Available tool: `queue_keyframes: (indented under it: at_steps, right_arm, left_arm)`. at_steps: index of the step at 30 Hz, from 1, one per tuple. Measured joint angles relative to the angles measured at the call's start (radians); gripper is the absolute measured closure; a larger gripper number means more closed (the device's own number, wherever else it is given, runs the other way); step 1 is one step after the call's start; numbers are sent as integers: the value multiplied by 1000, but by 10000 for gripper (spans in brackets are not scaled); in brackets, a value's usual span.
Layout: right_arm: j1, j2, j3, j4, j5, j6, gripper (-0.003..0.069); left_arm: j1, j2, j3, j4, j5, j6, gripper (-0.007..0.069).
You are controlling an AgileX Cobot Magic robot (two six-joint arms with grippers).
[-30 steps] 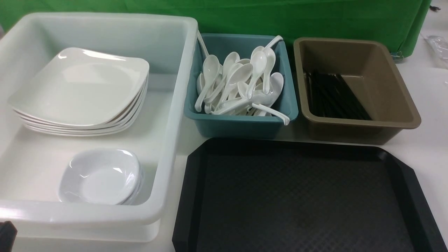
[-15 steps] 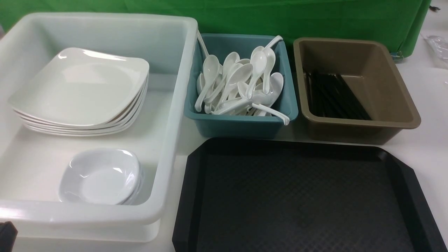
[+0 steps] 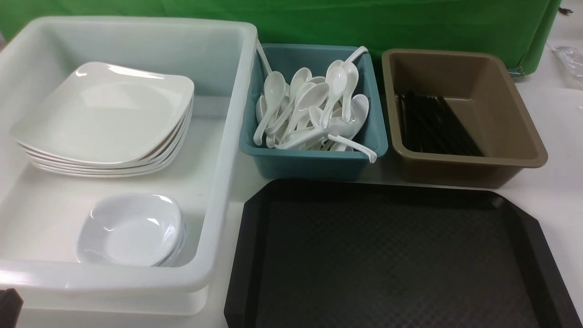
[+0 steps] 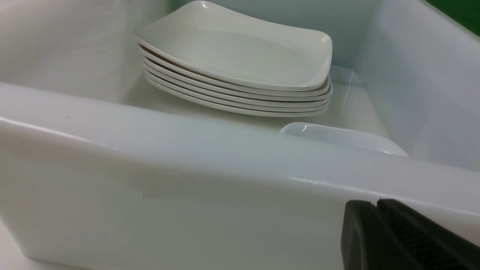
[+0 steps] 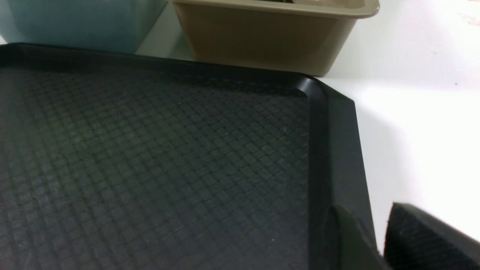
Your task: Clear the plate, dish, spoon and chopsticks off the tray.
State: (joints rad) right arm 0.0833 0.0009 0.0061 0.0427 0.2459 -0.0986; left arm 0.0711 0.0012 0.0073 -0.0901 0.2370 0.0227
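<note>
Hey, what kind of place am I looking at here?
Probably a staged dish-return station, like a canteen's, set up for testing: a white tub of stacked plates, a teal bin of soup spoons, a black tray, and a green backdrop.

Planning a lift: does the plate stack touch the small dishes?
Apart. Front view shows bare tub floor between the plate stack and the small dishes.

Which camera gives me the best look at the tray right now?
Front view: the tray shows nearly whole, nothing on it. Right wrist view catches only one clipped corner and its textured floor. Left wrist view misses it.
</note>
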Motion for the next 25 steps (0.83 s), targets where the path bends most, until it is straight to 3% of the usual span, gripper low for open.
queue_keyframes:
  at_steps: [25]
  right_arm:
    - [0, 0, 0, 0, 0, 0, 421]
  left_arm:
    - [0, 0, 0, 0, 0, 0, 607]
